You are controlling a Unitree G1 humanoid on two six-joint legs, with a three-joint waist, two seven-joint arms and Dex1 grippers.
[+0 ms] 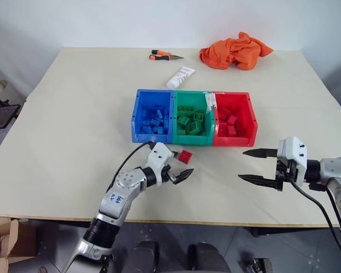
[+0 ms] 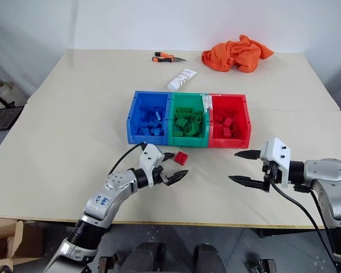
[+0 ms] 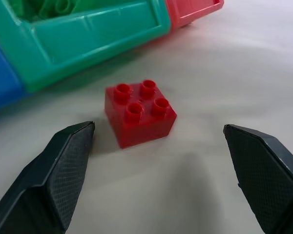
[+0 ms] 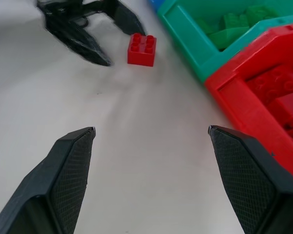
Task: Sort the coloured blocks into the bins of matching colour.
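Note:
A single red block [image 1: 185, 156] lies on the table just in front of the green bin [image 1: 192, 139]. My left gripper [image 1: 180, 164] is open, low over the table, and the block lies just ahead of its two fingertips [image 3: 68, 161], not yet between them. The blue bin [image 1: 135, 122], the green bin and the red bin [image 1: 252, 122] stand in a row, each holding several blocks of its own colour. My right gripper [image 1: 242, 165] hovers open and empty in front of the red bin [image 4: 244, 97], pointing toward the red block [image 4: 141, 48].
An orange cloth [image 1: 236, 51] lies at the back right of the table. A white tube [image 1: 180, 77] sits just behind the bins, with an orange-handled tool [image 1: 163, 55] beyond it. The table's front edge [image 1: 204, 219] runs close below both grippers.

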